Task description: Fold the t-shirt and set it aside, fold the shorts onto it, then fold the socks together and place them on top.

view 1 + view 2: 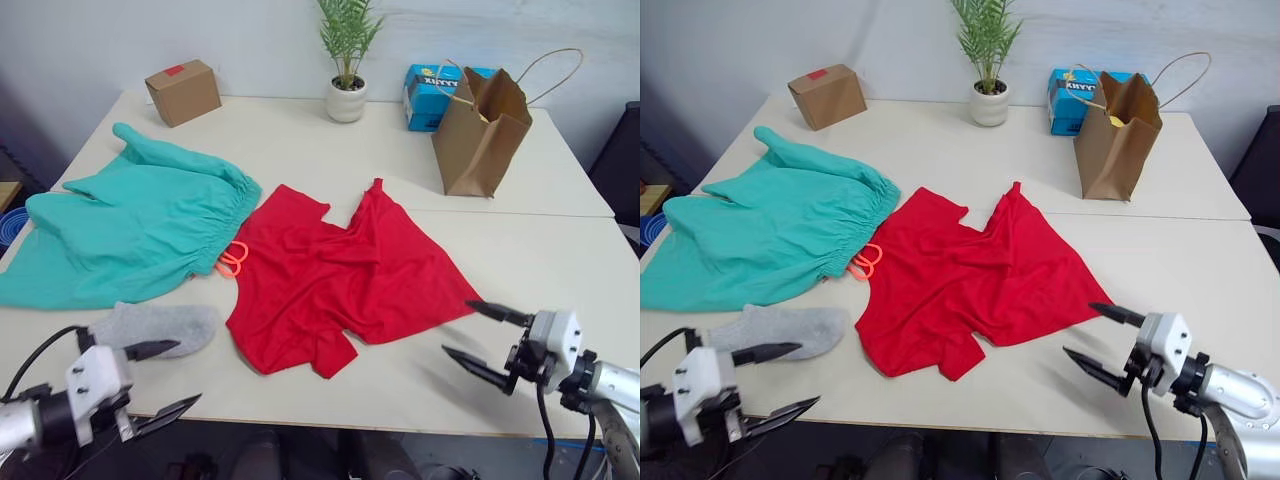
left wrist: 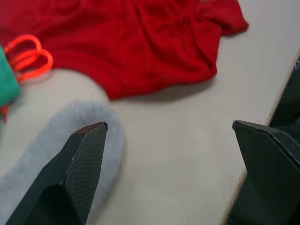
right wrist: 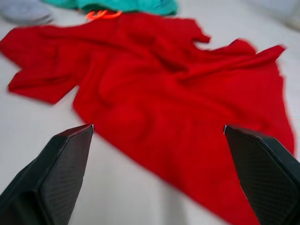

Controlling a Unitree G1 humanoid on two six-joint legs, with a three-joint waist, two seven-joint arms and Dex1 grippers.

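Observation:
The red t-shirt (image 1: 345, 280) lies crumpled and unfolded in the middle of the table. To its left the teal-green shorts (image 1: 130, 230) are spread out, their orange drawstring (image 1: 232, 262) touching the shirt's edge. A grey sock (image 1: 160, 325) rests in front of the shorts, near the table's front edge. My left gripper (image 1: 160, 380) hovers open just in front of the sock, empty. At the front right, my right gripper (image 1: 480, 340) is open and empty, its fingers pointing at the shirt's right hem (image 3: 187, 154).
A brown paper bag (image 1: 482, 130) stands at the back right, with a blue box (image 1: 430, 95) behind it. A potted plant (image 1: 346, 60) and a cardboard box (image 1: 183, 92) sit along the back. The table (image 1: 560, 260) has bare surface on the right.

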